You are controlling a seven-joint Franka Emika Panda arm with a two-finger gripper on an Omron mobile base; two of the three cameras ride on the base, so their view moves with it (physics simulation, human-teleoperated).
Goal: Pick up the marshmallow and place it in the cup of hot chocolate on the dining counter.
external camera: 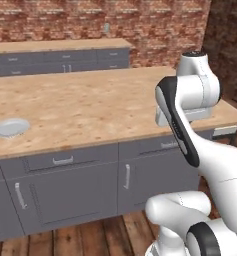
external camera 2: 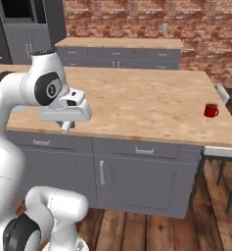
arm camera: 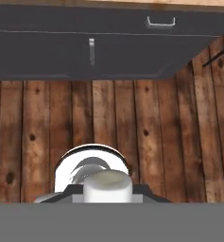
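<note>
A: So, is the marshmallow (arm camera: pixel 107 185) in the gripper (arm camera: pixel 107 198)?

B: Yes. In the hand view the jaws are closed on it, above the wooden floor (arm camera: pixel 132 123), so I think it is being carried.

A: And the cup of hot chocolate (external camera 2: pixel 211 111)?

B: The right base view shows it far away, near the right end of the dining counter (external camera 2: pixel 137 105). The left base view gives instead the grey plate (external camera: pixel 10 127).

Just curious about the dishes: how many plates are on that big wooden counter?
1: a grey plate near the counter's left end, close to its front edge. Others could sit beyond the views.
</note>
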